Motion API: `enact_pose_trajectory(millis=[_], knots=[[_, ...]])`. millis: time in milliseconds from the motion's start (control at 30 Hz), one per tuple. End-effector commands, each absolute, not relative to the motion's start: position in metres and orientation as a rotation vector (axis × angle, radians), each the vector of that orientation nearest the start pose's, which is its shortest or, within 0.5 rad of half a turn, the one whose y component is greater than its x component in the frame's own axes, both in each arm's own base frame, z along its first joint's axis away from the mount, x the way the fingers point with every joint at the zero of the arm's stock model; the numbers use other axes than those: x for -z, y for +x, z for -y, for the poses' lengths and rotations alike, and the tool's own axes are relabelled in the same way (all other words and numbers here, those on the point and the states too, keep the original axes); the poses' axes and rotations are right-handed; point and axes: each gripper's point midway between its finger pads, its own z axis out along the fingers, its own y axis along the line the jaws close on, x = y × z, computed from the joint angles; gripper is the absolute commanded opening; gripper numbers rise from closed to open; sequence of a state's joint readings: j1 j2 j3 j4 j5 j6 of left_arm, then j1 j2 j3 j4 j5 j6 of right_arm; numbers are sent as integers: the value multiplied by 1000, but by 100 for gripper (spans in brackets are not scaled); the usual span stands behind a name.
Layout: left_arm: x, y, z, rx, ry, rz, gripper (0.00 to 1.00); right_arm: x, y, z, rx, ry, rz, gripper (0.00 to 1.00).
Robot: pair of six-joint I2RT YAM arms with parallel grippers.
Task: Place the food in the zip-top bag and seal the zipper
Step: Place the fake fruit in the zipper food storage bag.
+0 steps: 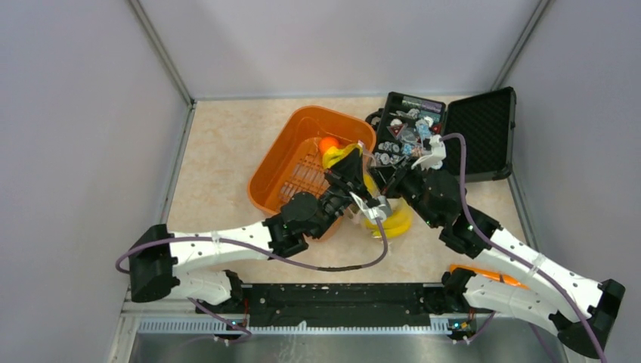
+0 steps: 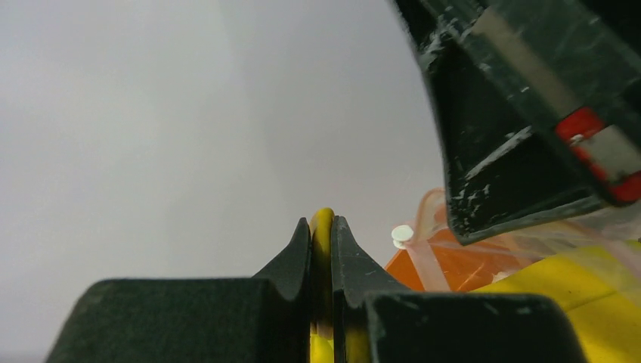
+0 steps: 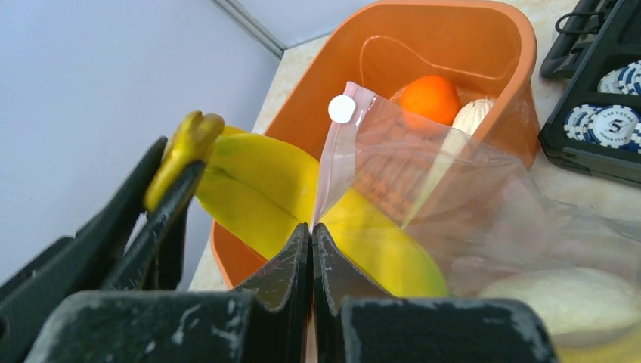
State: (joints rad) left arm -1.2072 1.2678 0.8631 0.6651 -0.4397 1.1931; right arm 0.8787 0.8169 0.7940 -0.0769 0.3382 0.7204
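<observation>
Left gripper is clamped on the yellow toy bananas at their stem. Right gripper pinches the crinkly clear zip-top bag by its pinkish zipper, mid-table. Round orange and whitish piece lie in the orange slotted basket; sealing not yet done.

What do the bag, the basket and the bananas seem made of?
The zip-top bag looks like thin, glossy clear plastic film: it crinkles and is see-through. The orange basket seems rigid moulded plastic, smooth, slightly shiny. The bananas are probably toy plastic or rubber: even yellow, smooth skin.
</observation>
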Motion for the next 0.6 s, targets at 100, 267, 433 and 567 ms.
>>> enact_pose_trajectory(millis=[100, 267, 433, 567], knots=[[-414, 231, 346, -278, 898, -754, 0, -322, 241, -243, -995, 193, -1698, 0], [-394, 230, 357, -196, 957, -823, 27, -324, 242, -238, -1025, 232, -1646, 0], [-393, 221, 346, -35, 894, -894, 87, -330, 238, -229, -1027, 246, -1606, 0], [-404, 220, 334, 83, 844, -985, 98, -334, 238, -225, -1016, 235, -1597, 0]])
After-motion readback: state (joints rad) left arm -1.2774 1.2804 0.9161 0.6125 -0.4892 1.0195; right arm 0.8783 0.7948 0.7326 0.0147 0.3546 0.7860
